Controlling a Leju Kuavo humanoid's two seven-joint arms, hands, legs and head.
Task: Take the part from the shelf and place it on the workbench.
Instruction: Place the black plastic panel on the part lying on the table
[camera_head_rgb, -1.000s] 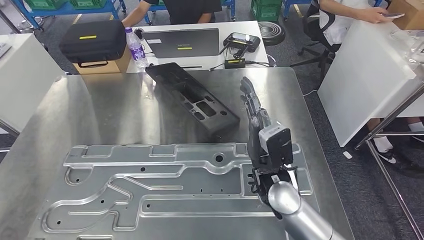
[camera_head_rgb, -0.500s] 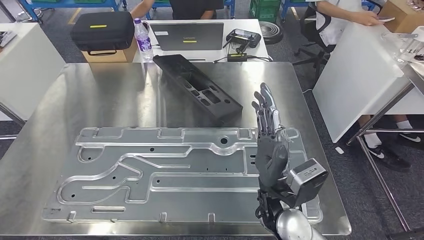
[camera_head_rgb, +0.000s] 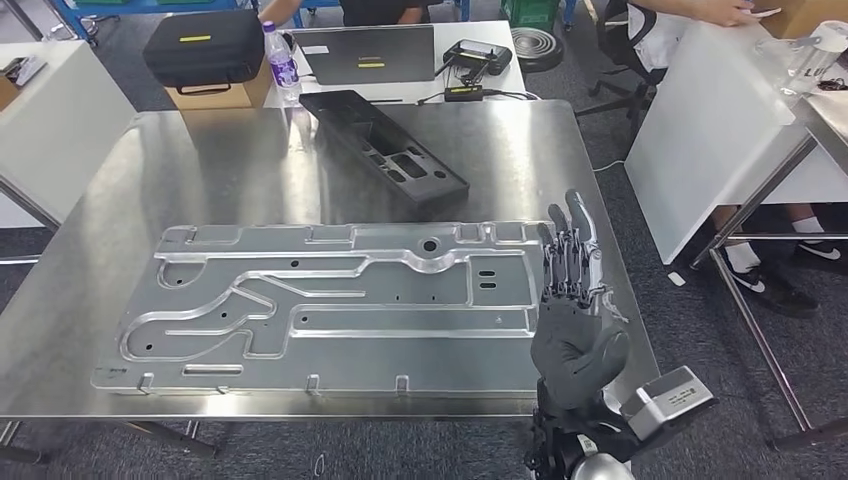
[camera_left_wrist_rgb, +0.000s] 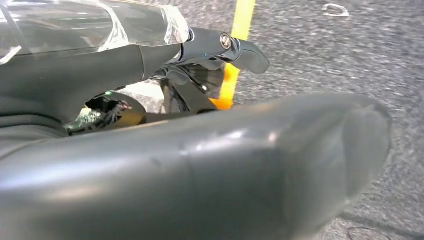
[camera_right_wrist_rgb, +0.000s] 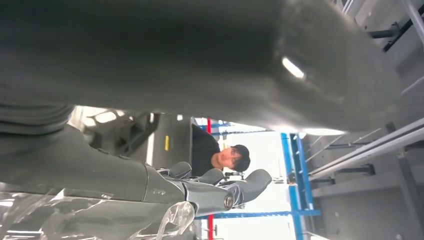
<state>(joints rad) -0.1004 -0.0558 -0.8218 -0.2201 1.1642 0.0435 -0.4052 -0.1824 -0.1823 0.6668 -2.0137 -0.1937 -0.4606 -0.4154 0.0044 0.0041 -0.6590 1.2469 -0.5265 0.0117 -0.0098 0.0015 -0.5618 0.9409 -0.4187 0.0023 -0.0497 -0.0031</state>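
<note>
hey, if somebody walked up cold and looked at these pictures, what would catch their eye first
Probably the big machined aluminium plate lying flat across the near half of the steel workbench. Next, the right robot hand, raised open with fingers pointing up over the bench's near right corner, holding nothing. Behind the plate, a long black part lies diagonally.

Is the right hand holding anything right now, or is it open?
Open. In the head view the right hand is raised at the workbench's near right corner, fingers extended, gripping nothing; the black part lies flat, apart.
</note>
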